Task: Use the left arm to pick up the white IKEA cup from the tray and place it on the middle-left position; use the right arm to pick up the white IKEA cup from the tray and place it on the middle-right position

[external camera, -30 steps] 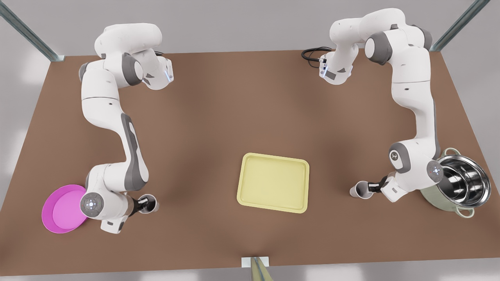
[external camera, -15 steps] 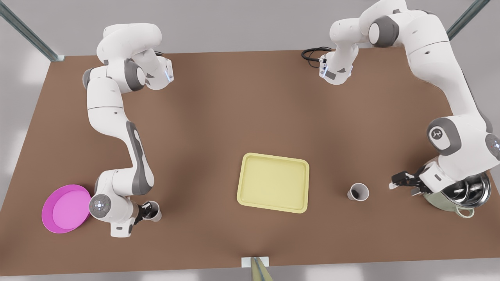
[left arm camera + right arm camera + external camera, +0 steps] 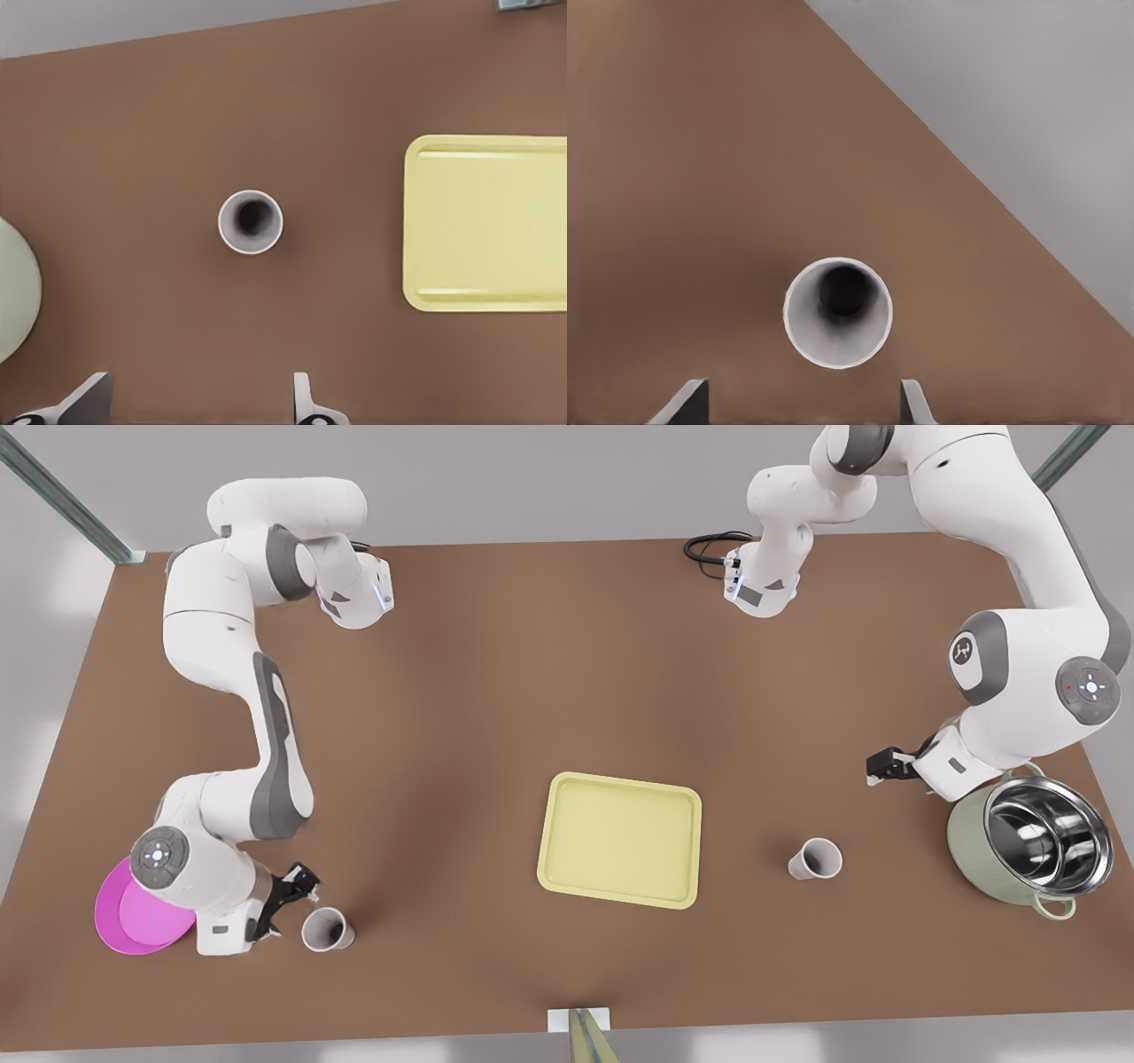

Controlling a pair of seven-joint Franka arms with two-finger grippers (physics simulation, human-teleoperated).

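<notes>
Left end effector (image 3: pixel 877 766), on the arm at the front view's right, hangs above the surface (image 3: pixel 496 673) beside the steel pot (image 3: pixel 1032 850), fingers apart and holding nothing. The pot-side cup (image 3: pixel 815 859) stands upright between that pot and the tray (image 3: pixel 620 841), apart from both. The tray lies bare, toward the surface's edge nearest the camera. Right end effector (image 3: pixel 297 895) sits at the front view's left, to the right of the magenta dish (image 3: pixel 133 921). It is spread open, just beside the dish-side cup (image 3: pixel 326 930) and not touching it.

On the left wrist view I see the left end effector (image 3: pixel 195 403) with its fingertips (image 3: pixel 89 394) wide apart. The pot-side cup (image 3: pixel 251 221) stands clear ahead of them, with the tray (image 3: pixel 487 221) on one side and the pot's green wall (image 3: pixel 13 292) on the other.

On the right wrist view, the right end effector (image 3: pixel 799 403) is also parted. The dish-side cup (image 3: pixel 837 312) stands mouth-up just ahead of it, close to the surface's edge.

I judge both placements done. Next I would lift each arm straight clear without brushing a cup.
</notes>
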